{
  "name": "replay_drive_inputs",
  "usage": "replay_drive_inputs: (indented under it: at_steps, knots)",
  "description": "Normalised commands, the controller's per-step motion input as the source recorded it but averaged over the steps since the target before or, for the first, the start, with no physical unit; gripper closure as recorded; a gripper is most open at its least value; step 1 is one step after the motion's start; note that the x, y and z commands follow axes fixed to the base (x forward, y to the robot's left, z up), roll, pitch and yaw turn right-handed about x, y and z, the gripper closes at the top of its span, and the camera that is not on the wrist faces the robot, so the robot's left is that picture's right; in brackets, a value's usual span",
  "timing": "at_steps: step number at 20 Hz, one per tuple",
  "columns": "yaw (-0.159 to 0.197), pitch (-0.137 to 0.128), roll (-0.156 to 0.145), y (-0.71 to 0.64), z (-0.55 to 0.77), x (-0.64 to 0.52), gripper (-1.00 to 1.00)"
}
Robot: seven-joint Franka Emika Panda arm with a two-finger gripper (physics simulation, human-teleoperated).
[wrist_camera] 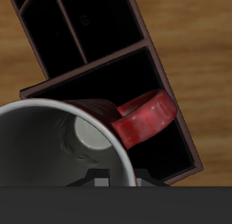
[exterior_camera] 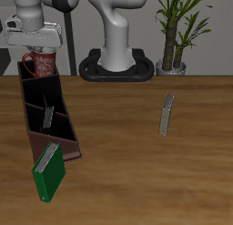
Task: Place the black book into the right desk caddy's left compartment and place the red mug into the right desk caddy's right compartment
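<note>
Gripper (exterior_camera: 38,52) clamped on the red mug (exterior_camera: 40,65) — held above the right desk caddy (exterior_camera: 55,128), over its squarish end section (wrist_camera: 136,92).

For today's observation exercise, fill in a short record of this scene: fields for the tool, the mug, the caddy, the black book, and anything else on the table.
tool: above the caddy's far end, shut on the red mug
red mug: held upright over the small end section, white inside, handle showing
right desk caddy: long dark wooden tray, black inside, split by dividers
black book: standing tilted in the caddy's near end section
green book: leaning at the caddy's near end
grey book: alone on the wood, away from the caddy
potted plant: at the table's back
</note>
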Motion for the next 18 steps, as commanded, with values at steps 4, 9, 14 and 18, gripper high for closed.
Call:
replay_drive_inputs:
  at_steps: [4, 9, 14, 18]
  knots:
    - [-0.017, 0.020, -0.046, -0.05, -0.04, -0.01, -1.00]
    - [-0.002, 0.004, 0.000, 0.05, 0.07, 0.00, -1.00]
    - [-0.001, -0.027, 0.005, 0.15, 0.14, -0.03, -1.00]
    - [0.035, -0.046, 0.031, 0.34, 0.18, -0.03, -1.00]
